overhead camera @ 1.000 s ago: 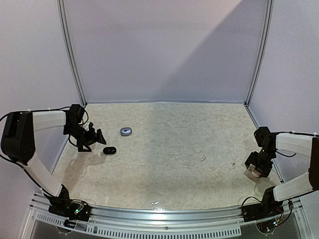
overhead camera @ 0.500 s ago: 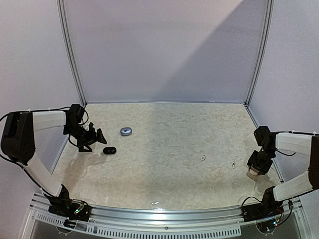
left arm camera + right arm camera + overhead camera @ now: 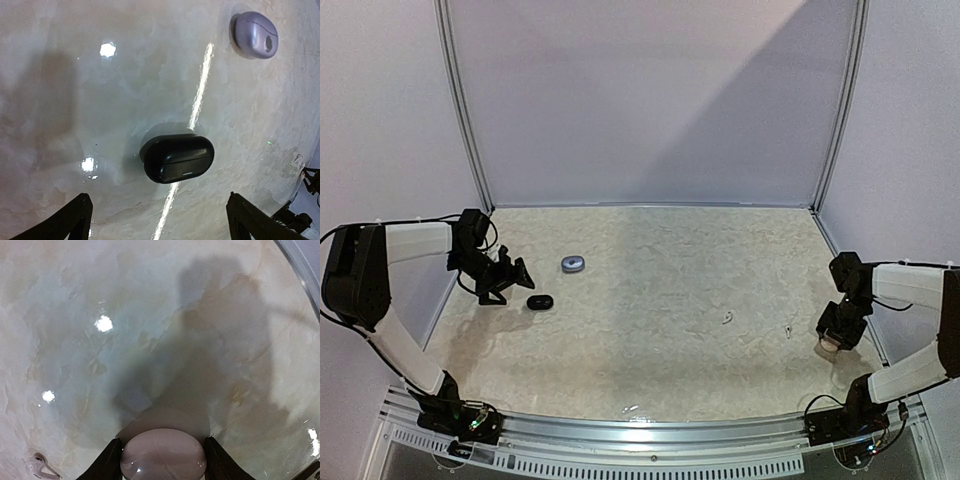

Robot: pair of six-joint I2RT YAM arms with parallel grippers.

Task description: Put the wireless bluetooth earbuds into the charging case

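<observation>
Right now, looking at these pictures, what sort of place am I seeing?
Probably a robot test booth, not a home or shop: plain lilac wall panels between silver metal posts enclose a beige marbled tabletop, and white-and-black robot arms, left and right, are mounted at its near edge.

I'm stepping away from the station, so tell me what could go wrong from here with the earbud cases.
The right hand clamps the pale case by its smooth rounded sides, near the fingertips; it may squirt out when lifted.
A tiny white earbud lies loose close to that hand; a small sweep could flick it away.
The open left hand hovers over the black case, whose lid looks closed, so nothing can go in yet.
</observation>
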